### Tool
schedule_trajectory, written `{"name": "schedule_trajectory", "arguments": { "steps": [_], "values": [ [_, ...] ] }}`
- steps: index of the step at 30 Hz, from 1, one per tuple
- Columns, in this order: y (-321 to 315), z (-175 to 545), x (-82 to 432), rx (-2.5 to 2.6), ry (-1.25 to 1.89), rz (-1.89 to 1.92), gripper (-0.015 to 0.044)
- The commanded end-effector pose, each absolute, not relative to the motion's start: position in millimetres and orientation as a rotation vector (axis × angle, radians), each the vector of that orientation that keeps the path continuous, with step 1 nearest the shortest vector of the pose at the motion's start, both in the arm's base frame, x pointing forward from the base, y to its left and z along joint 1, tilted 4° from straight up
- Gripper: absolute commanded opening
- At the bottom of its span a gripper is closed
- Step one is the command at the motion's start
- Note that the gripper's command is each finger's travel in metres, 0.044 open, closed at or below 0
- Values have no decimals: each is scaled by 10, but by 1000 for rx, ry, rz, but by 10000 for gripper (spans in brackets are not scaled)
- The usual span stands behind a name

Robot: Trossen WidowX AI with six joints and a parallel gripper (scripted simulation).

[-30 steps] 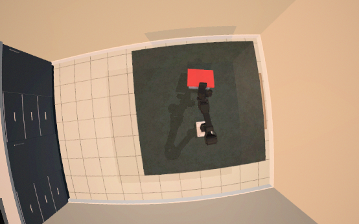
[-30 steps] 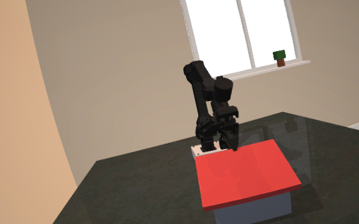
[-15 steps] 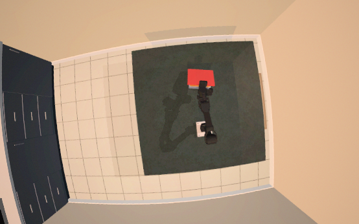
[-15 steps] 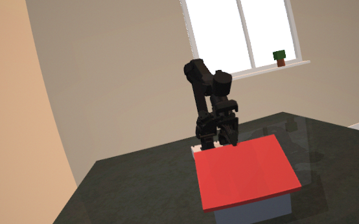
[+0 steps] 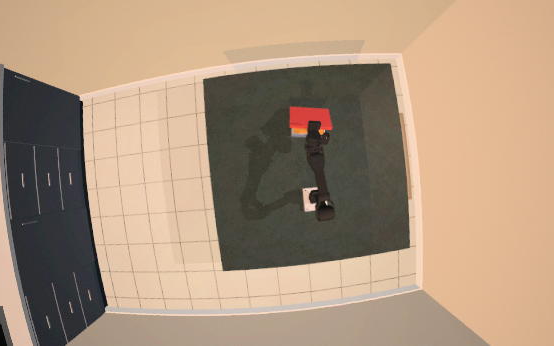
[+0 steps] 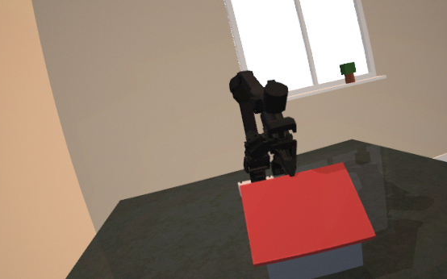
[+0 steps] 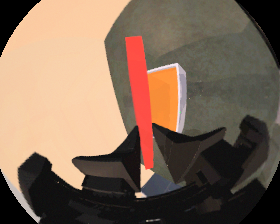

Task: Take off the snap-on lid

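The red lid (image 5: 305, 116) (image 6: 304, 214) (image 7: 138, 80) is tilted, right side up. Its edge on the arm's side is raised off the box, and its opposite edge is low over the box's far wall. Whether that far edge touches the box cannot be told. The grey-blue box (image 5: 297, 134) (image 6: 319, 262) (image 7: 182, 100) stands on the table under the lid, its orange interior showing through the gap. My gripper (image 6: 292, 173) (image 7: 144, 126) is shut on the raised edge of the lid, with one finger on each face. In the top view the fingertips are hidden by the arm.
The dark table (image 5: 245, 245) (image 6: 157, 226) extends around the box. The arm's white base plate (image 5: 308, 192) stands behind the box on the arm's side. A wall with a window and a small potted plant (image 6: 348, 72) is beyond the table in the exterior view.
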State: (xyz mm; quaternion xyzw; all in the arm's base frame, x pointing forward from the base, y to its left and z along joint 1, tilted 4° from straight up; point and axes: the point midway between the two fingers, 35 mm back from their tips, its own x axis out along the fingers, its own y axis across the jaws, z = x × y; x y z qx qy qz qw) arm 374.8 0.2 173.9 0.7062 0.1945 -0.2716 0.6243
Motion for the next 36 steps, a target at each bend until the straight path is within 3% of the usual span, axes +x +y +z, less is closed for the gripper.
{"name": "schedule_trajectory", "arguments": {
  "steps": [1, 36],
  "values": [
    [-6, 1834, 3808, 1619, 441, -611, 0],
    [-40, 2289, 3819, 1619, 440, -611, 0]
  ]
}}
